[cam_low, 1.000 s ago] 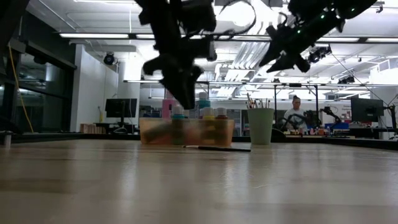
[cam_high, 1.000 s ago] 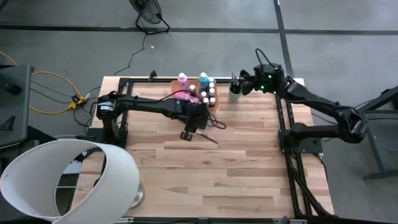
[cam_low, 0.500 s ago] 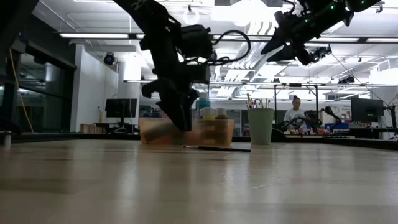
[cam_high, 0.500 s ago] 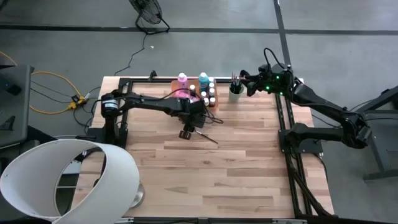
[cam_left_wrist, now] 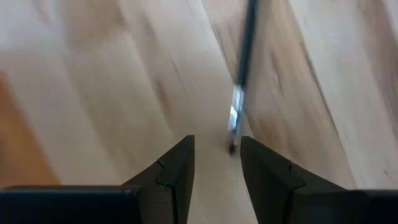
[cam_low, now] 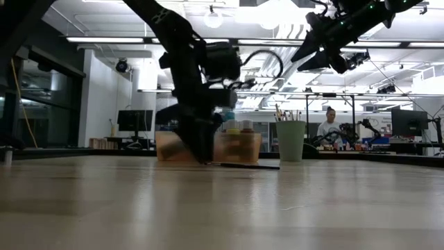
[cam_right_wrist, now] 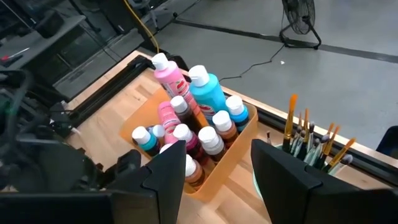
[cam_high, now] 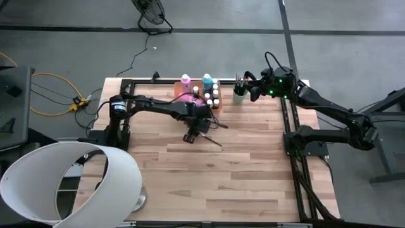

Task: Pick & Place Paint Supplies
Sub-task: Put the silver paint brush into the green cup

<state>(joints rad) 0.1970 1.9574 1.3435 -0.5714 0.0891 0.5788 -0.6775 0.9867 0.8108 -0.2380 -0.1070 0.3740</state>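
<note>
The left hand (cam_high: 190, 137) is down low over the wooden bench (cam_high: 209, 177), just in front of the orange tray (cam_high: 216, 106). Its two fingers (cam_left_wrist: 176, 171) stand apart with a clear gap, open around nothing, and a thin dark-handled paintbrush (cam_left_wrist: 241, 68) with a metal ferrule lies flat on the bench right ahead of the gap. From above, that loose paintbrush (cam_high: 211, 140) lies on the boards beside the left hand, a little way in front of the tray. At bench height the left hand (cam_low: 200, 154) reaches almost to the surface, with the brush (cam_low: 246, 166) lying beside it.

The right hand (cam_high: 251, 92) hangs in the air just beside the light green cup (cam_high: 238, 96), above the bench's far edge. Its fingers (cam_right_wrist: 166, 171) are spread, holding nothing. Past them the tray (cam_right_wrist: 217, 163) is packed with paint bottles (cam_right_wrist: 205, 90) in pink, teal and brown with white caps, all but one upright. The cup (cam_low: 291, 141) holds a bunch of brushes (cam_right_wrist: 308, 140), bristles up. A person (cam_low: 328, 128) sits far back in the room.
</note>
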